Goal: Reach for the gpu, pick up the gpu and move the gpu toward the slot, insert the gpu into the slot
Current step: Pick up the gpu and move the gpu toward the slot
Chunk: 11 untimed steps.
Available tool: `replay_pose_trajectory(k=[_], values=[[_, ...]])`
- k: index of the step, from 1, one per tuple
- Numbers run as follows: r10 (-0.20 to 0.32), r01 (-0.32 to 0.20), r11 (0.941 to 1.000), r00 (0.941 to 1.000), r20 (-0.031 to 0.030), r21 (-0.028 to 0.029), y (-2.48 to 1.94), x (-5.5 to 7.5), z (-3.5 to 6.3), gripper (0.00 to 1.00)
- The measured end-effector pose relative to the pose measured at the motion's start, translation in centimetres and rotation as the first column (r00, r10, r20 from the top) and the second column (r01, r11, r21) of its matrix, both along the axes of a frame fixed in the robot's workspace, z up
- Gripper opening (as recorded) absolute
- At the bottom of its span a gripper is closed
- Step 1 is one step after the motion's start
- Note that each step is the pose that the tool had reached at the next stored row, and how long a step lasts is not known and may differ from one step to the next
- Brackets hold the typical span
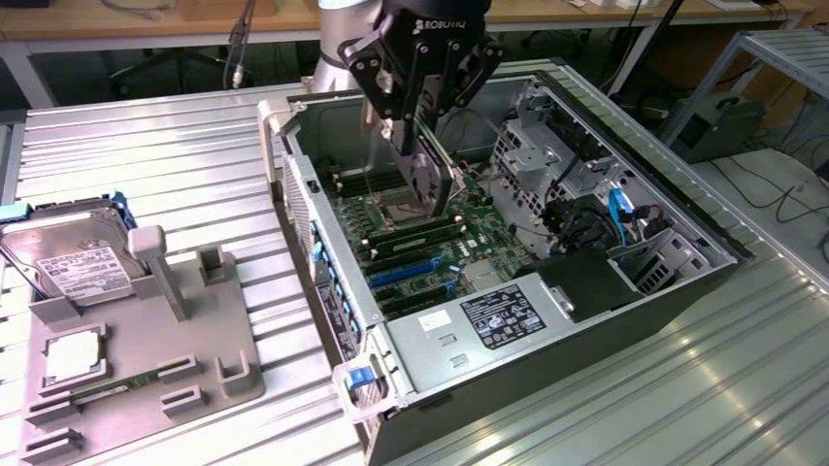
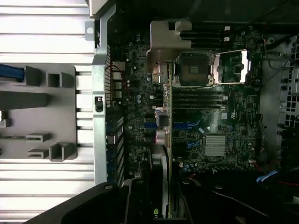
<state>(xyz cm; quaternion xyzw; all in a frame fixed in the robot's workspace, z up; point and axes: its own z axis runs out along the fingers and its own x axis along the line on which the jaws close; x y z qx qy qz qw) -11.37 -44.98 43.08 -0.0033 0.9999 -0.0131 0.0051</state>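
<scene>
- Table (image 1: 130, 146): ribbed metal, carries the case and the tray.
- Case (image 1: 291, 194): open PC tower lying on its side, interior facing up.
- Tray (image 1: 220, 340): grey fixture just beside the case, on the exterior view's left; holds a hard drive (image 1: 72, 257) at its far end.
- Motherboard (image 2: 140, 93): green, flat on the case floor.
- Gripper (image 1: 417, 146): black, hangs above the open case, pointing down, its fingers pinching the gpu from both sides.
- Gpu (image 1: 430, 184): dark card, held upright on edge over the motherboard near the CPU socket; silver bracket at one end in the wrist view; not in the slot.
- Slot (image 1: 402, 273): blue strip on the motherboard, near the gpu but apart from it.
</scene>
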Motion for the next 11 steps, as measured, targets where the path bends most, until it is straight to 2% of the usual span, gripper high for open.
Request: replay_pose_trajectory(k=[2,11], values=[[0.0,0.0,1.0,1.0,0.0,0.0,0.0,0.7,0.0,0.27],[0.0,0.0,1.0,1.0,0.0,0.0,0.0,2.1,-0.01,0.27]])
